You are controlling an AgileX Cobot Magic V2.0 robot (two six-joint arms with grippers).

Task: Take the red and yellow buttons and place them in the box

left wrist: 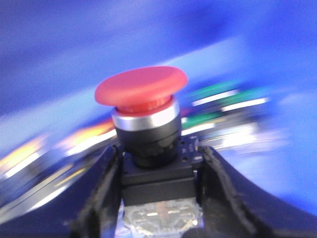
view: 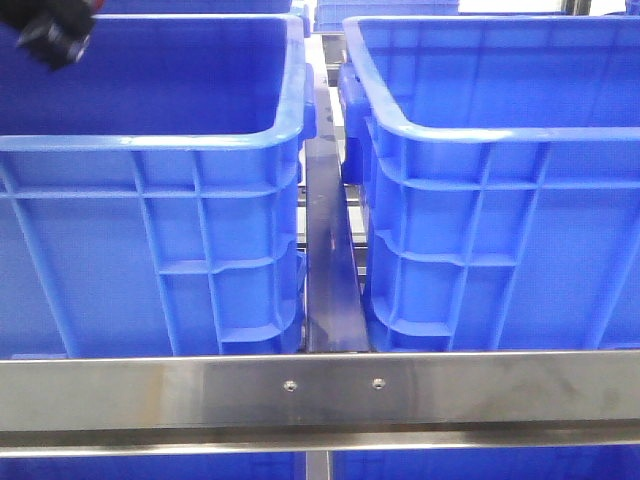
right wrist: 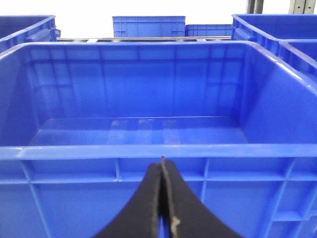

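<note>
2 big bright-blue ribbed plastic crates sit side by side: left crate [view: 150, 230], right crate [view: 500, 220], split by a narrow metal strip [view: 330, 280], with a brushed steel rail [view: 320, 390] across the front. More blue crates behind. Right crate interior looks empty in the right wrist view; I can't tell from these views which crate is the target box.

Left tool [left wrist: 158, 198] is pinching the red mushroom-head push button [left wrist: 141, 89]: glossy red dome, silver collar, black threaded barrel, squared black base with a clear contact block. Grip is on the squared base, button upright, dome free. Left wrist view is motion-blurred; blue wall and blurred coloured parts behind. Left arm [view: 55, 35] shows over the left crate's far corner.

Handling, my read: rigid, light, top-heavy. Dome is slick, so hold flat base faces. Plastic should tolerate a short drop.

Right tool [right wrist: 162, 198] is pressed together, empty, just outside a crate's near wall [right wrist: 158, 178].

Obstacles: tall crate walls and thick rolled rims. Yellow button not identifiable.
</note>
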